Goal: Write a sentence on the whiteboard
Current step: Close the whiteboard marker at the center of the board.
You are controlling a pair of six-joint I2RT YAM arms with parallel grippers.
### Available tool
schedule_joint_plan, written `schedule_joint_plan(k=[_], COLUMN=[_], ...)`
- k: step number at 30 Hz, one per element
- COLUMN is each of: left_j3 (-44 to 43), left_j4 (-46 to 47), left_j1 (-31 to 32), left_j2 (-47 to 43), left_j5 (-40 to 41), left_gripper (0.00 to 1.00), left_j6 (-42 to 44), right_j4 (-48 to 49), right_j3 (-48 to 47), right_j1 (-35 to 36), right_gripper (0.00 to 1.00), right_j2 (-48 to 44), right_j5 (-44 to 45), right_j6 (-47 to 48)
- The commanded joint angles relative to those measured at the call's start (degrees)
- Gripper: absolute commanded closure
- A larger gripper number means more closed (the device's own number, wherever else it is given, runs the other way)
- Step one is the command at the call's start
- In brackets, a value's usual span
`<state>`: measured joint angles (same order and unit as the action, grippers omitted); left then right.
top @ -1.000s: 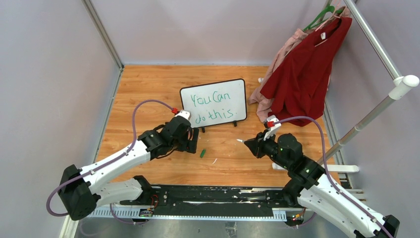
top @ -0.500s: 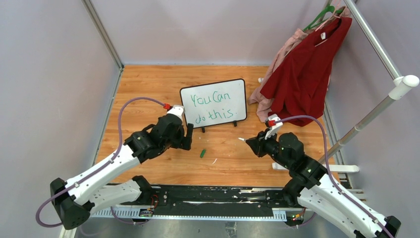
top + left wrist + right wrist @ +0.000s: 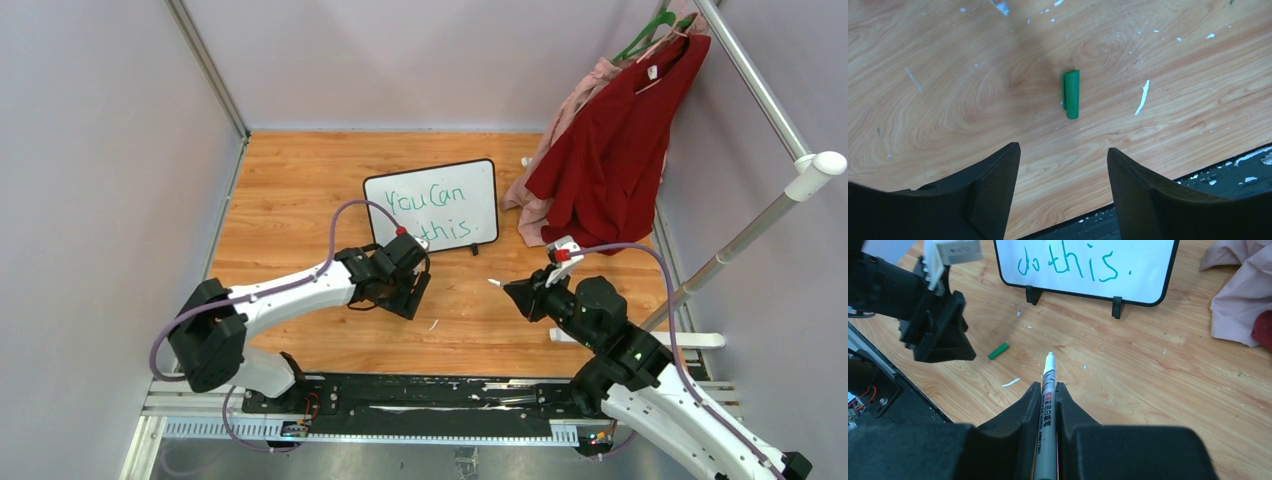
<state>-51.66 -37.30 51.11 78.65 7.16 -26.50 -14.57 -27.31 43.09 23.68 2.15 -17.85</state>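
Whiteboard [image 3: 478, 205]: stands on its two small feet at mid-worktop [image 3: 300, 190], face turned toward the arm bases. Long axis runs left to right, with the right end set slightly farther back. It probably stands this way so that both arms can reach and read it.

Sentence [image 3: 1068, 262]: green lettering in two lines along the board's long axis, reading "You Can" over "do this." In the top view the left wrist hides "do"; the right wrist view shows it. Judgement: the writing looks finished.

Marker [image 3: 1049, 365]: clamped between the fingers of the right gripper [image 3: 1047, 390]. The barrel lies along the fingers and the bare tip sticks out ahead. It points toward the board's lower edge but hangs above the wood, well apart from the board. Held so, the tip stays off both board and worktop.

Green cap [image 3: 1071, 93]: lies flat on the wood in front of the board. In the left wrist view its long axis runs away from the camera, crosswise to the line between the fingers.

Left gripper [image 3: 1062, 150]: jaws apart and holding nothing, hovering with the cap just ahead of the gap. Judgement: it is set up for a grasp across the cap's narrow width, likely for recapping.

Beyond these, a red garment [image 3: 610, 150] hangs on a rail at the far right, clear of the work.
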Motion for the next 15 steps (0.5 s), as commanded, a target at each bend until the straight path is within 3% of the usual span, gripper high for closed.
schedule_joint_plan(k=[1, 7, 15], left_j3=[-3.9, -7.8, -7.4], left_j4=[3.3, 4.1, 5.3], left_j1=[0.3, 0.3, 0.2], left_j2=[6.1, 14.3, 17.7], left_j5=[-1.5, -2.6, -0.6], left_gripper=[0.34, 0.49, 0.55], left_j6=[1.8, 3.2, 3.1], right_j4=[-2.1, -2.8, -2.5], right_j3=[1.1, 1.0, 1.1], right_j1=[0.6, 0.7, 0.6], right_gripper=[1.00, 1.00, 1.00], right_j2=[-3.3, -4.0, -3.8], right_j5=[1.8, 2.0, 2.4], right_j6=[-0.8, -0.7, -0.6])
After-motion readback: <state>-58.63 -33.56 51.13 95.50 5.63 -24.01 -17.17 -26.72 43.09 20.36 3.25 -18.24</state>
